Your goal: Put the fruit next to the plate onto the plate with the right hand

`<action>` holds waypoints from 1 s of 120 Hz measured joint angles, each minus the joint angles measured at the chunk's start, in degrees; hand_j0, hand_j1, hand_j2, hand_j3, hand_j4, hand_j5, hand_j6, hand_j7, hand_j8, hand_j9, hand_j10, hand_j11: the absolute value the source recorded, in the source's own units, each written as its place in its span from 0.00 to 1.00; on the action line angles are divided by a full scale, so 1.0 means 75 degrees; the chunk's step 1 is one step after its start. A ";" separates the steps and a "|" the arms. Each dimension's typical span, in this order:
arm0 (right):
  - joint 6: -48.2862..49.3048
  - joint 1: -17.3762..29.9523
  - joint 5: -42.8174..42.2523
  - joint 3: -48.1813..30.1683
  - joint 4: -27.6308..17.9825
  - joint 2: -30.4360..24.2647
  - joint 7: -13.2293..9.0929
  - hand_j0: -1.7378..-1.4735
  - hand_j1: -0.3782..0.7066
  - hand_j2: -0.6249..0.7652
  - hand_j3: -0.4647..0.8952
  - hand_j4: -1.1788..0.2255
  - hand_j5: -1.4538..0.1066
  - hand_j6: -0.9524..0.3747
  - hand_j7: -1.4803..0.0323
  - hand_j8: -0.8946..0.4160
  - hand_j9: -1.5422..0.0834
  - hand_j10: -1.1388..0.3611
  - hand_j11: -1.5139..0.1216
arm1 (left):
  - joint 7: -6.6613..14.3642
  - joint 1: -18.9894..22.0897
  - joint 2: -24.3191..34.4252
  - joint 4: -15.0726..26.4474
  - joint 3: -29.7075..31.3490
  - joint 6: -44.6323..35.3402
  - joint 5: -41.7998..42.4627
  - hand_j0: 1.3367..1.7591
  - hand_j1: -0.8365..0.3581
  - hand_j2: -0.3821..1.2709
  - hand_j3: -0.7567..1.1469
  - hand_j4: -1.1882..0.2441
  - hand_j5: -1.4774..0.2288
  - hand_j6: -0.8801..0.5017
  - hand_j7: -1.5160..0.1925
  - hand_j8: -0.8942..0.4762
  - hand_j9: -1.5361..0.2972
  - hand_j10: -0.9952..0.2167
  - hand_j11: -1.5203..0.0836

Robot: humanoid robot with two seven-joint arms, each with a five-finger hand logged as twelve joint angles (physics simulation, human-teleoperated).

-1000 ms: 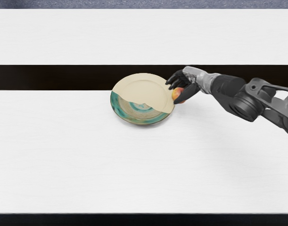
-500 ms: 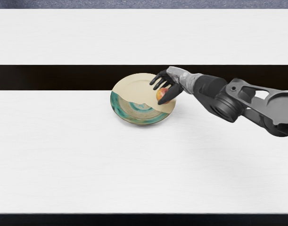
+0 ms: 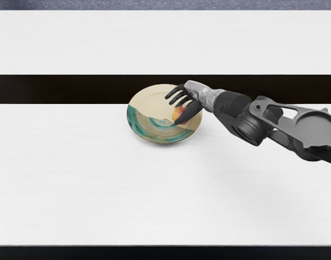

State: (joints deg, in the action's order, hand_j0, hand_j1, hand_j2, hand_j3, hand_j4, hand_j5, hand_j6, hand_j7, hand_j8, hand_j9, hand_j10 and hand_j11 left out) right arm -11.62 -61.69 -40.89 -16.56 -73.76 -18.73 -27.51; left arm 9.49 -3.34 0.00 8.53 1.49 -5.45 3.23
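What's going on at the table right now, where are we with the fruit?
The right hand, its arm reaching in from the right, grips a small red-yellow fruit between thumb and fingers. The fruit is over the right part of the plate, inside its rim. It has not been released, and I cannot tell whether it touches the plate. The plate sits on the white table. The left arm is out of view.
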 joint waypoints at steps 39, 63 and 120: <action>0.0173 -0.0013 0.0231 -0.0146 -0.0022 -0.0500 -0.0003 0.30 0.18 0.44 0.34 0.74 0.82 0.61 0.86 0.58 0.84 0.67 0.81 | 0.0000 0.0003 0.0000 0.0014 0.0005 0.0002 0.0002 0.76 0.99 0.23 0.40 0.83 0.86 0.63 0.88 0.65 0.83 0.82 0.94; 0.3176 0.0102 0.1052 -0.1035 -0.0027 -0.2192 0.0009 0.30 0.08 0.45 0.34 0.80 0.89 0.68 0.93 0.64 0.91 0.73 0.88 | 0.0000 0.0107 0.0000 0.0010 0.0020 0.0002 -0.0005 0.76 0.99 0.23 0.40 0.83 0.86 0.63 0.88 0.65 0.83 0.82 0.94; 0.6177 0.0134 0.1750 -0.1384 0.0043 -0.4303 0.0106 0.30 0.03 0.45 0.34 0.83 0.93 0.71 0.97 0.68 0.94 0.75 0.92 | 0.0000 0.0082 0.0000 -0.0023 0.0000 -0.0067 0.0013 0.76 0.99 0.23 0.40 0.82 0.86 0.63 0.88 0.65 0.83 0.82 0.94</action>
State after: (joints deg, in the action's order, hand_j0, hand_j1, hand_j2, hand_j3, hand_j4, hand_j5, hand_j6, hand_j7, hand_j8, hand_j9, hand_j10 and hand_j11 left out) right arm 34.71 -60.69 -27.76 -26.93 -73.44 -51.01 -26.72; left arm 9.49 -2.72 0.00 8.36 1.49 -5.95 3.33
